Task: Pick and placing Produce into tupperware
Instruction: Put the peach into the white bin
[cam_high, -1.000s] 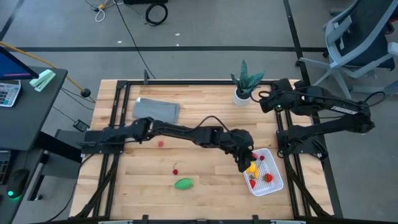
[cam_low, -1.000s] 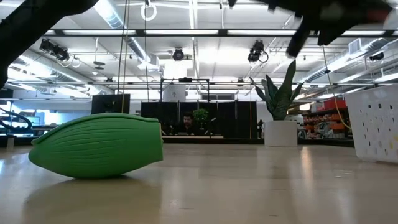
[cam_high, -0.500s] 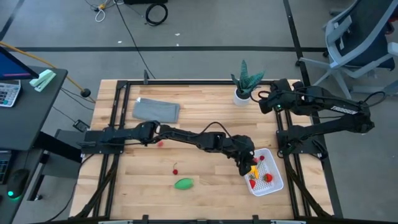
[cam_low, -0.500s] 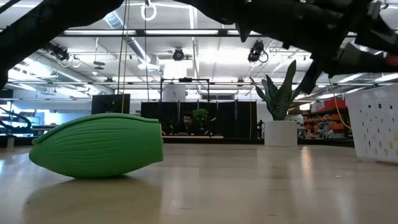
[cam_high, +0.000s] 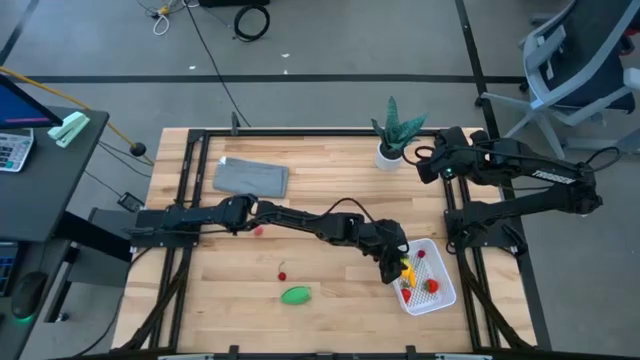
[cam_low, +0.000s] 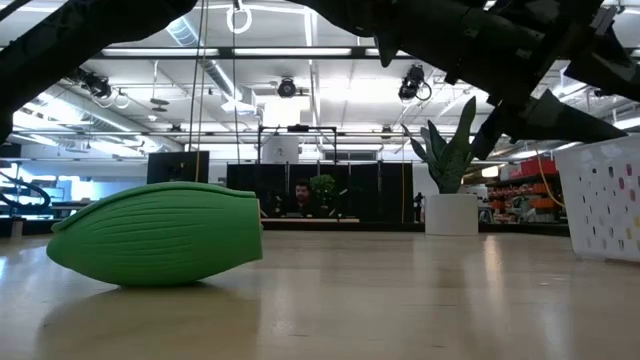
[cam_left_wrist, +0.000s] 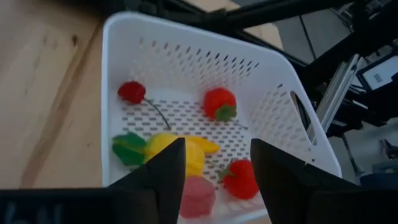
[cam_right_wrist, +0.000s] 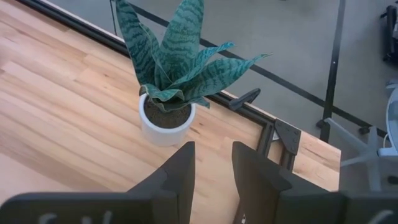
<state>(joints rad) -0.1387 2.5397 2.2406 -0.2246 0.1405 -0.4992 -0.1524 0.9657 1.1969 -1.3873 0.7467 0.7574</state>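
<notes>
I see the wooden bench (cam_high: 300, 200) with my landmark, the white tupperware (cam_high: 440, 297), standing near its right front corner. The left arm reaches across the bench to it, and the left end effector (cam_high: 396, 270) hangs over the basket's left edge; in the left wrist view its fingers (cam_left_wrist: 165, 177) are spread apart with nothing between them. The right arm waits well behind the tupperware, at the right rear of the bench beside the potted plant (cam_high: 391, 135); the right end effector (cam_right_wrist: 213, 168) is released too, its two fingers apart.

A grey cloth (cam_high: 252, 177) lies far left of the tupperware, toward the rear. The green oval piece (cam_high: 295, 295) lies on the bench left of the tupperware, well apart from it.

Inside the tupperware I see a yellow piece (cam_left_wrist: 177, 149) with a green leaf, a pink piece (cam_left_wrist: 198, 194) touching it, two red strawberries (cam_left_wrist: 219, 102) and a cherry (cam_left_wrist: 132, 92). Another cherry (cam_high: 282, 274) lies on the bench just behind the green oval piece, and a pink-red piece (cam_high: 258, 231) lies farther left of the tupperware.
</notes>
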